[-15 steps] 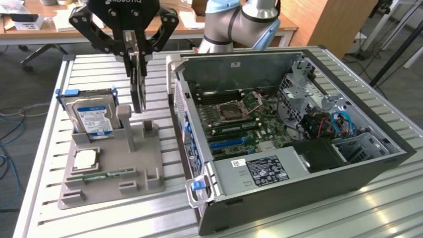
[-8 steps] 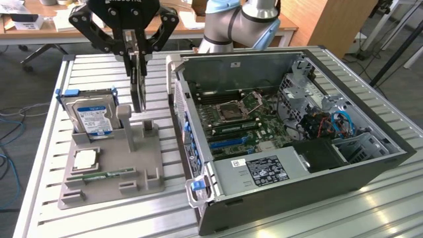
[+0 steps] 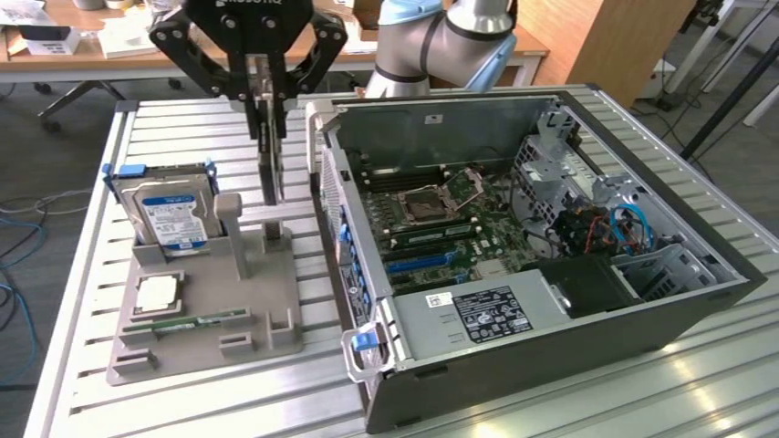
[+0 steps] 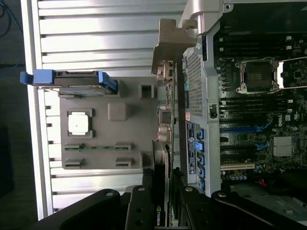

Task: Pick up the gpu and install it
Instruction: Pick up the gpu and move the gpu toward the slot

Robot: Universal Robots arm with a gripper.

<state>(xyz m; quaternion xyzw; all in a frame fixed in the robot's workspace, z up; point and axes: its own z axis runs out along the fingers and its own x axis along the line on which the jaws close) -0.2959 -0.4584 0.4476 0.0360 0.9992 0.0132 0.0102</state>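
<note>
— While it hangs on edge like that, where exactly is the gpu (image 3: 277, 169), the thin flat brownish card with one dark face?

— Pinched upright in the black two-finger gripper (image 3: 270, 123), which is closed on its upper end, just above the pale grey plastic parts holder (image 3: 195, 342). Whether its lower edge is clear of the holder's posts, I cannot tell.

— Why vertical?

— My guess: edge-down suits both the holder and a board slot. In the exterior view, the silver blue-labelled hard drive (image 3: 171, 214) stands at nine o'clock of the card. The open dark metal computer case (image 3: 548, 379), its green motherboard (image 3: 444, 228) exposed, lies at three o'clock.
</note>
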